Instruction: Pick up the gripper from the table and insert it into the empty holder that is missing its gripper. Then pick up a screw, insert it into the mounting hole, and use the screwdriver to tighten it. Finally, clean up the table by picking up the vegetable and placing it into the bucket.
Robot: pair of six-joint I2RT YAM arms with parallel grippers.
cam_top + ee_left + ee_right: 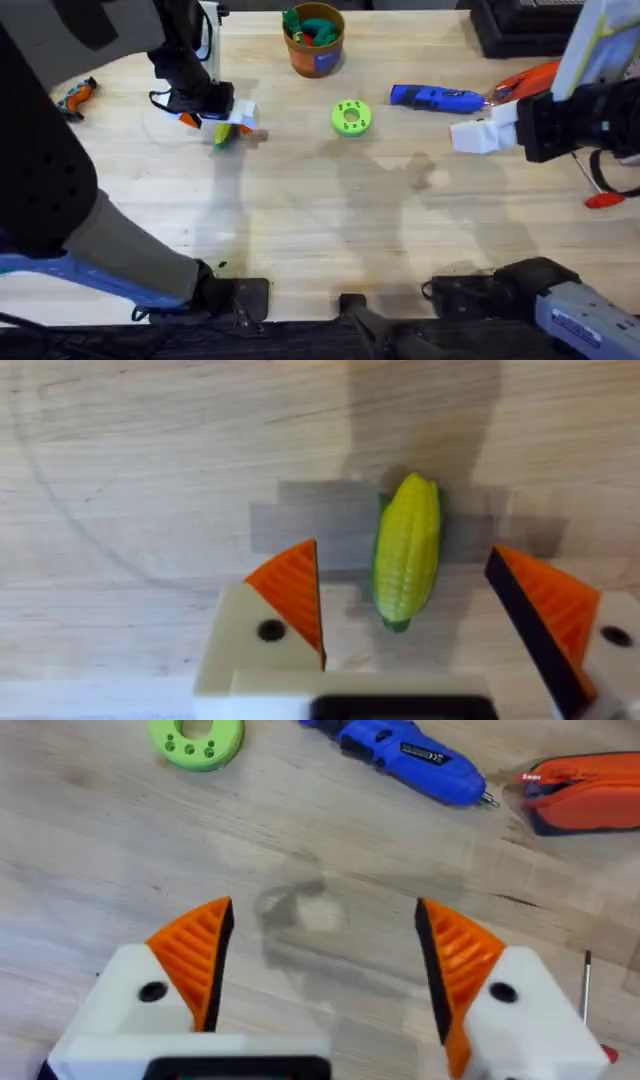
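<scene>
The vegetable (406, 550), a small yellow and green corn cob, lies on the wood (222, 134) at the back left. My left gripper (405, 575) is open and straddles it, one orange pad on each side, neither touching; from overhead the left gripper (215, 115) hangs right over the cob. My right gripper (325, 920) is open over bare table on the right (478, 134). The white holders on both carry orange ribbed pads. The blue screwdriver (437, 97) lies at the back right. The bucket (314, 42) stands at the back centre. A loose screw is out of view.
A lime-green disc with holes (351, 117) lies between the bucket and the screwdriver. An orange and black hand tool (530, 78) and a thin red-handled rod (605, 192) lie at the right edge. A small orange and black object (75, 95) sits at the far left.
</scene>
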